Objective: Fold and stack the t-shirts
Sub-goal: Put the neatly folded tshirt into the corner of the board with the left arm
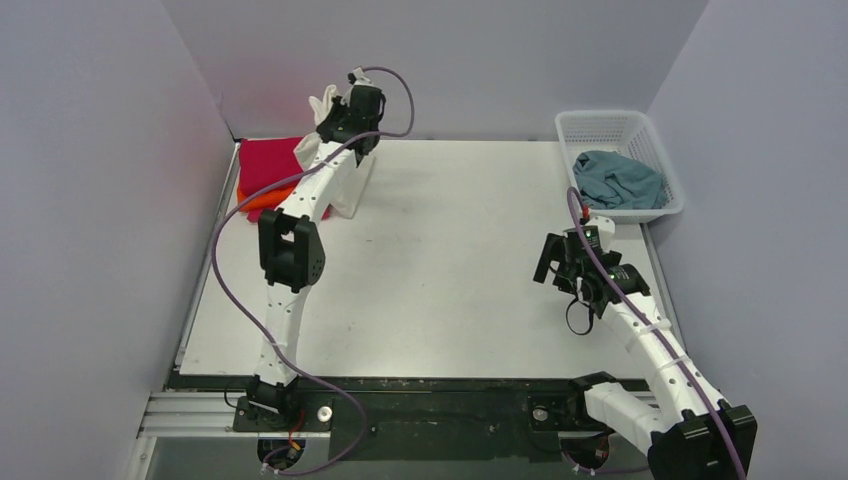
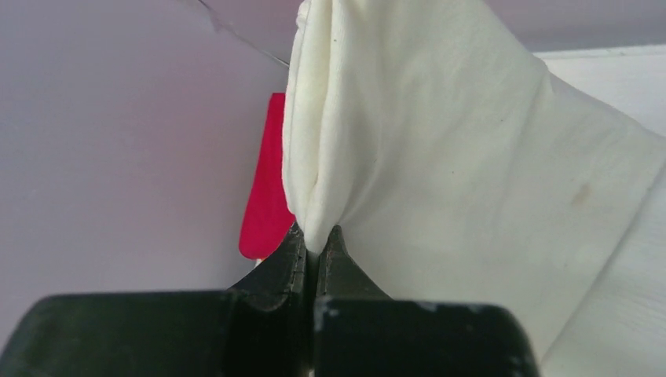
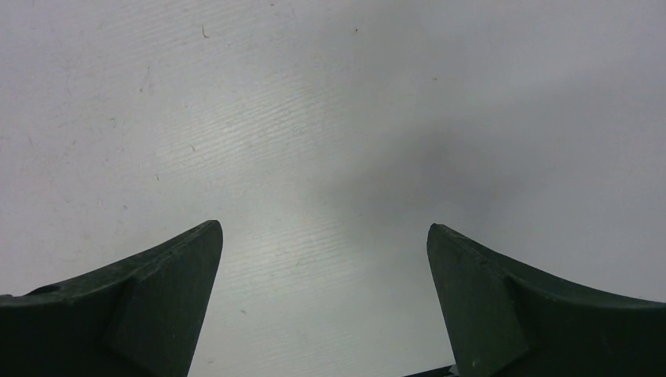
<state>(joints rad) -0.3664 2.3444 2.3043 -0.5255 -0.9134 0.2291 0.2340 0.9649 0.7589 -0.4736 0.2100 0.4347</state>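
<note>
Left fingers (image 2: pixel 302 259) are pinched fully together on a gathered edge of the cream tee (image 2: pixel 424 157). The cloth bunches into a ridge right at the tips, then fans out and drapes down toward the desk (image 1: pixel 450 250). In the top view the left arm is stretched out to the far-left corner, w/ the tee held up just beside the 3 folded ones: the pink tee (image 1: pixel 268 163) lies on the orange tee (image 1: pixel 258 202), w/ another pink one beneath, all flat near the back wall. Judging by that, the raised hold is there to get the cream one over the pile as no. 4. How neatly it's folded can't be told, since most of it hangs behind the arm.

Right fingers (image 3: pixel 157 298) are spread wide w/ nothing between them — only bare desk shows underneath. They hover at the mid-right, well apart from the stack. Prob. parked there clear of the left arm's path, and near the basket (image 1: pixel 610 120), where the grey-blue tee (image 1: pixel 618 180) sits crumpled and not yet folded. So 1 tee remains to do after this one — the open fingers look ready for it.
</note>
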